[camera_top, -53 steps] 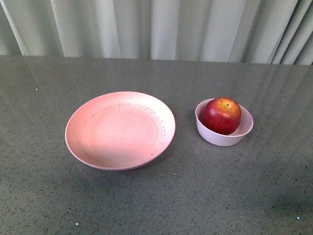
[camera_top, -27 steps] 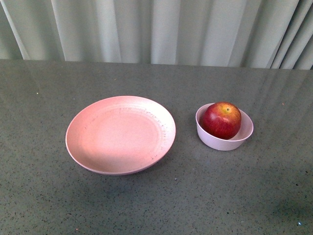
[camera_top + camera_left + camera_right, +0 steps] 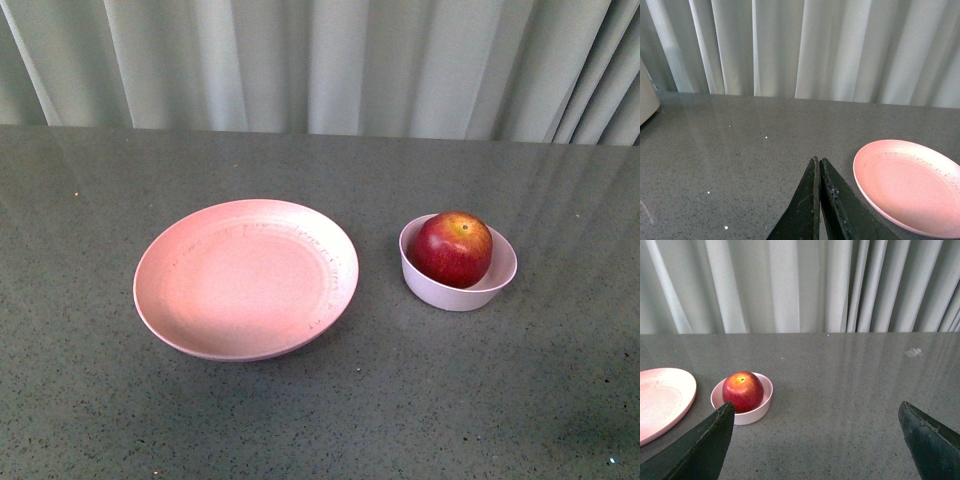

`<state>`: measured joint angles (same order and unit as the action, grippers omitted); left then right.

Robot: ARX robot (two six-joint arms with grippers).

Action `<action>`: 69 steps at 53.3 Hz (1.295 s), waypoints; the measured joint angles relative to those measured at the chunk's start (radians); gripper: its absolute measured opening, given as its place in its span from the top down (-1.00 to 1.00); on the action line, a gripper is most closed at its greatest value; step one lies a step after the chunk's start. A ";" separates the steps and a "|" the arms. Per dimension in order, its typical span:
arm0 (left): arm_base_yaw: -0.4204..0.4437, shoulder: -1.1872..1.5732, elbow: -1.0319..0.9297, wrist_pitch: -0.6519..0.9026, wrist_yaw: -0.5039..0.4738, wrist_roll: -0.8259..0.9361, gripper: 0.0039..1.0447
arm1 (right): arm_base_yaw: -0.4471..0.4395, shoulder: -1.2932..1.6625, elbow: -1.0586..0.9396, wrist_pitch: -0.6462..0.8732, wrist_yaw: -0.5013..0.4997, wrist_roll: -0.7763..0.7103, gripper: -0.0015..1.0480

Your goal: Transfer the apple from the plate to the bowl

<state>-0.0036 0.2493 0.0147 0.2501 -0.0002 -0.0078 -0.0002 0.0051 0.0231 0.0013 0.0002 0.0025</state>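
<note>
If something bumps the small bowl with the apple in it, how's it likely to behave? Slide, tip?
Probably slides more than tips: the bowl sits on a smooth, glossy table. It looks top-heavy, since the apple nearly fills it and rises above the rim, so a high push might rock it. The apple is round and glossy and would likely roll if it spilled.
</note>
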 joint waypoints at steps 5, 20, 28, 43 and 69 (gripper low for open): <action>0.000 -0.026 0.000 -0.025 0.000 0.000 0.97 | 0.000 0.000 0.000 0.000 0.000 0.000 -0.83; 0.000 -0.211 0.000 -0.238 0.000 0.000 0.97 | 0.000 0.000 0.000 0.000 0.000 0.000 -0.83; 0.001 -0.233 0.000 -0.250 0.000 0.000 0.97 | 0.000 0.000 0.000 0.000 0.000 0.000 -0.83; 0.001 -0.234 0.000 -0.250 0.000 0.000 0.97 | 0.000 0.000 0.000 0.000 0.000 0.000 -0.83; 0.001 -0.234 0.000 -0.250 0.000 0.000 0.05 | 0.000 0.000 0.000 0.000 0.000 0.000 -0.83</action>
<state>-0.0025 0.0151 0.0147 -0.0002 -0.0002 -0.0078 -0.0006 0.0051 0.0231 0.0013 -0.0002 0.0025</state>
